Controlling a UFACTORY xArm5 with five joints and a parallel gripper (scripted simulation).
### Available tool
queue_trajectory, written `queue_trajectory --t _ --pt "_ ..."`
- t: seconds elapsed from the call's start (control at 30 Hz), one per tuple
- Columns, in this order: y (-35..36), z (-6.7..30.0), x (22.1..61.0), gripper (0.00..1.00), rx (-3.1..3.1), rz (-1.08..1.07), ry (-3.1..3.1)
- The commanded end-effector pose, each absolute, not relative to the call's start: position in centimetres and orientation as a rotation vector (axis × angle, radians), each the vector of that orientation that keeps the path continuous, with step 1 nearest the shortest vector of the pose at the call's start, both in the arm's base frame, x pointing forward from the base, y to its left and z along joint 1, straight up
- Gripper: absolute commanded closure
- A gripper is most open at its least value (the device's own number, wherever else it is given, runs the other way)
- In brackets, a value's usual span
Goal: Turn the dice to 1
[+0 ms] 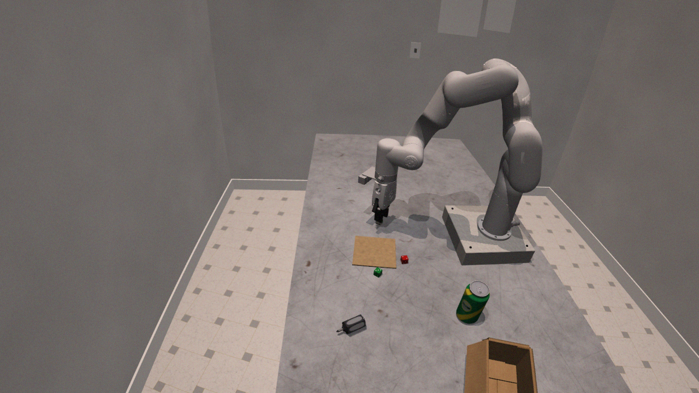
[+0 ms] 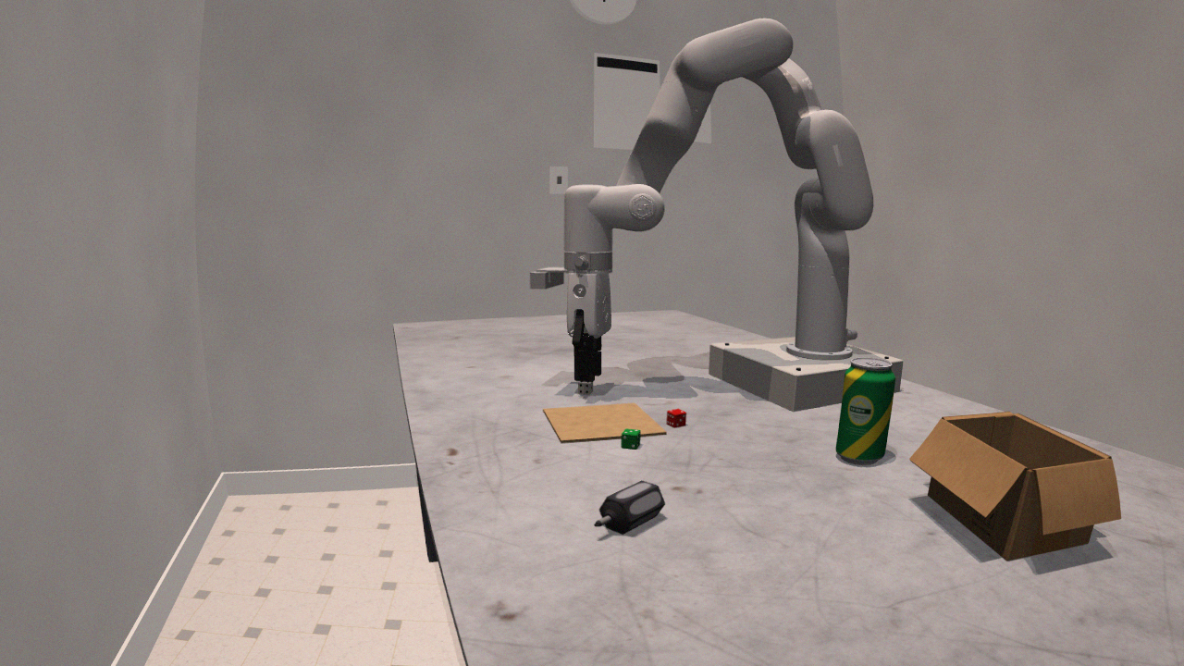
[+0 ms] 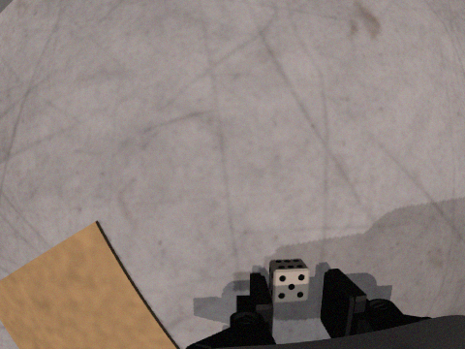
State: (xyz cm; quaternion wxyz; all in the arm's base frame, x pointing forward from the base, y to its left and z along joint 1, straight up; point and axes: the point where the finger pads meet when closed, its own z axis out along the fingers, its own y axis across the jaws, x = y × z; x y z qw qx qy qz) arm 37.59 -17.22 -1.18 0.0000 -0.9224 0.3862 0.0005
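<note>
While the tool [image 1: 380, 221] [image 2: 585, 380] [image 3: 293, 297] is held low over the desk [image 1: 337, 293] [image 2: 512, 579] [image 3: 170, 97], its fingers are parted and nothing is gripped. Between them the white die [image 2: 584, 388] [image 3: 291, 286] is seen, off the mat [image 1: 374, 252] [image 2: 596, 422] [image 3: 77, 296], its five-pip face turned to the wrist camera. Beyond the mat's edges, the green die [image 1: 377, 272] [image 2: 631, 438] and the red die [image 1: 404, 259] [image 2: 676, 418] are placed just beside it. Farther out, a dark pointed object [image 1: 354, 323] [image 2: 632, 506] is laid on its side. A green can [image 1: 472, 302] [image 2: 865, 412] is stood upright, its contents hidden by the lid. By it, a cardboard box [image 1: 477, 366] [image 2: 979, 472] is left open, with its bare cardboard bottom partly shown from above.
</note>
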Motion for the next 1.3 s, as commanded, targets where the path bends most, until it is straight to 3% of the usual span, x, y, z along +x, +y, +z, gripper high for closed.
queue_trajectory --t 0.0,1.27 --pt "-17.3 -1.1 37.7 0.64 -2.898 -0.004 1.213" --pt "-17.3 -3.4 37.7 0.64 -2.898 -0.004 1.213"
